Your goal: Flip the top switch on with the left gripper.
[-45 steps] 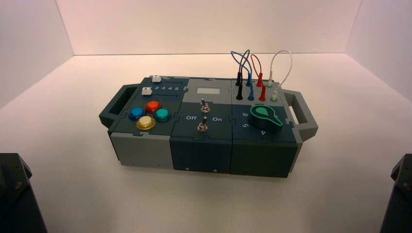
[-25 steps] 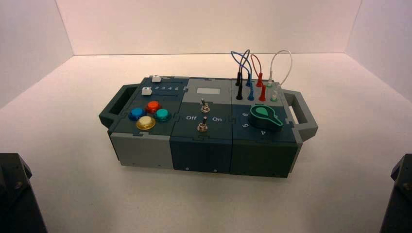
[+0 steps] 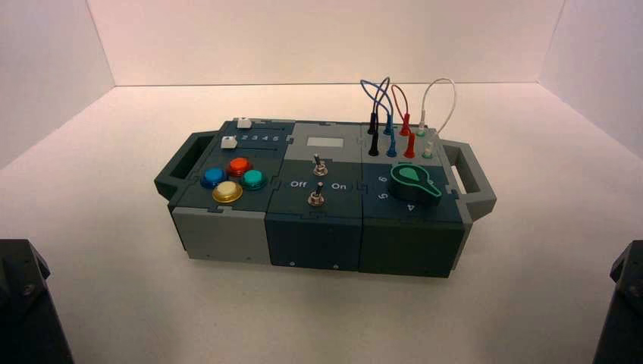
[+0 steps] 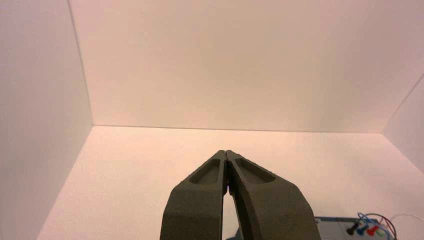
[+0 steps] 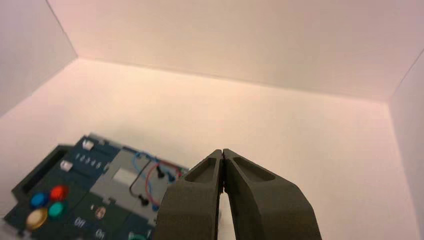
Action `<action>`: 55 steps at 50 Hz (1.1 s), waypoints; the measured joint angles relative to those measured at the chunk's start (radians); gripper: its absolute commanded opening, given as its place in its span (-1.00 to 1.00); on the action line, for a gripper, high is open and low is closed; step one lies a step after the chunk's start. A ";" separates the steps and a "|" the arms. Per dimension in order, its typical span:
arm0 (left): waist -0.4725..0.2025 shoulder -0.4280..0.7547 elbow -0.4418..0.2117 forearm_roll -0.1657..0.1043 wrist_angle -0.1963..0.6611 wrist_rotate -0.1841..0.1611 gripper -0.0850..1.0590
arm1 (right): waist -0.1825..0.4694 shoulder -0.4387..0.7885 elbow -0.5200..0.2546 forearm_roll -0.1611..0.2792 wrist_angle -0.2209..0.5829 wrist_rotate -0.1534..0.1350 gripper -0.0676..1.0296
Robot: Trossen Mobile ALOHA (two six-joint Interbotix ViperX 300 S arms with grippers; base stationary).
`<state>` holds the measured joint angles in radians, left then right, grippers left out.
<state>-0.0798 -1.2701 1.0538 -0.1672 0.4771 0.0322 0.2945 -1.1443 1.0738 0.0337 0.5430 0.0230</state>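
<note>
Waiting away from the box [image 3: 315,243], the left gripper [image 4: 225,152] is closed, its 2 fingertips meeting with nothing between them. The left arm [image 3: 29,303] stands at the near left edge of the high view, well apart from the box. The right gripper [image 5: 223,150], likewise closed and empty, is idle beyond the box's near right side.

Change status: none detected. Across the 3 high views, both arms and the box hold the same positions. For the task, this means that the approach has yet to begin and no contact has been made.

Target location: the top switch [image 3: 320,167] is the farther of 2 small metal toggles in the middle column of the box, directly below the grey panel with a pale window [image 3: 325,142]. The bottom switch [image 3: 316,198] sits just nearer the robot. The top switch's setting cannot be confirmed from these views.

Next step, as judged: advance the left gripper forward and to the right, keep the fingers together, and align the tips beside the lever before pushing it to on.

Caution: the 2 toggles are close together; a low or wide approach could strike the bottom switch or the coloured buttons [image 3: 239,166].
</note>
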 measured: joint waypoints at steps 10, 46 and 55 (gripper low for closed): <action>-0.015 0.032 -0.032 -0.002 0.075 0.000 -0.91 | 0.000 0.137 -0.028 0.041 0.084 0.002 -0.92; -0.310 0.474 -0.178 0.000 0.328 0.002 -0.91 | 0.084 0.689 -0.083 0.190 0.198 -0.002 -0.92; -0.360 0.557 -0.192 0.000 0.321 0.000 -0.91 | 0.084 0.727 -0.069 0.193 0.169 0.006 -0.92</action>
<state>-0.4403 -0.7133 0.8621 -0.1672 0.7977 0.0322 0.3789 -0.4172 1.0048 0.2270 0.7118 0.0291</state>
